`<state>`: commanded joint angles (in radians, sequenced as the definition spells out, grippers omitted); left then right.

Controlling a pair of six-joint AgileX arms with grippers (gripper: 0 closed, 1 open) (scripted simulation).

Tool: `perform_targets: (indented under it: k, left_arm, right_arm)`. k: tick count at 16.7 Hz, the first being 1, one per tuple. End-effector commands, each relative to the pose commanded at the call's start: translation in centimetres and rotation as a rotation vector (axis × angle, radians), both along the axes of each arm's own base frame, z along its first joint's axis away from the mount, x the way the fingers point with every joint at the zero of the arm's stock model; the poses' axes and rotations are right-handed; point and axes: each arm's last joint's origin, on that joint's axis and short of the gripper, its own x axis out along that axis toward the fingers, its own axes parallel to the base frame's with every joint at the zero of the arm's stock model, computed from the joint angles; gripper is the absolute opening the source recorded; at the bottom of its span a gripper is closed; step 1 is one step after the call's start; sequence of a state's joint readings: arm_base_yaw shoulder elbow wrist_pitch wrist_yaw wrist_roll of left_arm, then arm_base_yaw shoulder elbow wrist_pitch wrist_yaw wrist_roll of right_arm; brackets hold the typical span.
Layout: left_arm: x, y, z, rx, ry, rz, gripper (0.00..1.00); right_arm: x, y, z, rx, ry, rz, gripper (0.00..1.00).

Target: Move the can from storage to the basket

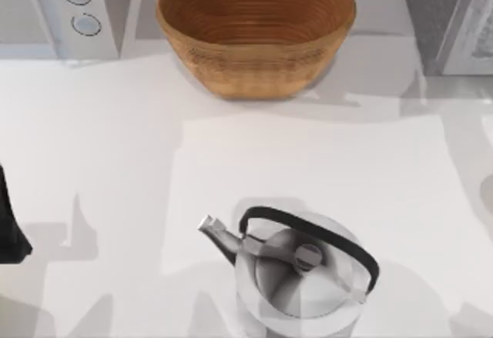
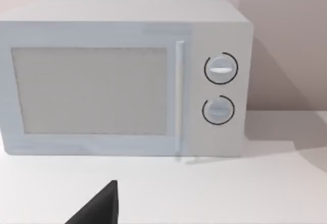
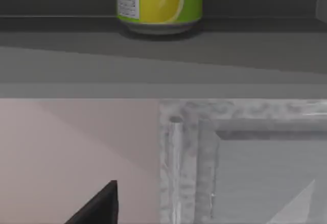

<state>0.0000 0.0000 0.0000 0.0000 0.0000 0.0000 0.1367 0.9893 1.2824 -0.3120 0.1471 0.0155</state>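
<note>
Our can (image 3: 159, 4) stands on a grey shelf (image 3: 163, 45), label writing unreadable. The basket (image 1: 256, 30) sits at the counter's (image 1: 115, 161) far edge. We hold nothing in either gripper.

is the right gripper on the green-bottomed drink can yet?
Apart. In the right wrist view the green-bottomed drink can stands on a grey shelf far ahead of the camera, and the one dark fingertip in view lies well short of it.
</note>
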Motion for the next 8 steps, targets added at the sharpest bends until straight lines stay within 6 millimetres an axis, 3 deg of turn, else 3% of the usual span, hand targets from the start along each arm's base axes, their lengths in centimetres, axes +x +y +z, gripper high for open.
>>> perform_targets:
  k: [4, 8]
  left_arm:
    - [0.0, 0.0, 0.0, 0.000, 0.000, 0.000, 1.00]
    - [0.0, 0.0, 0.0, 0.000, 0.000, 0.000, 1.00]
  right_arm:
    - [3.7, 1.3, 4.3, 0.000, -0.013, 0.002, 1.00]
    - [5.9, 2.1, 6.1, 0.000, -0.017, 0.003, 1.00]
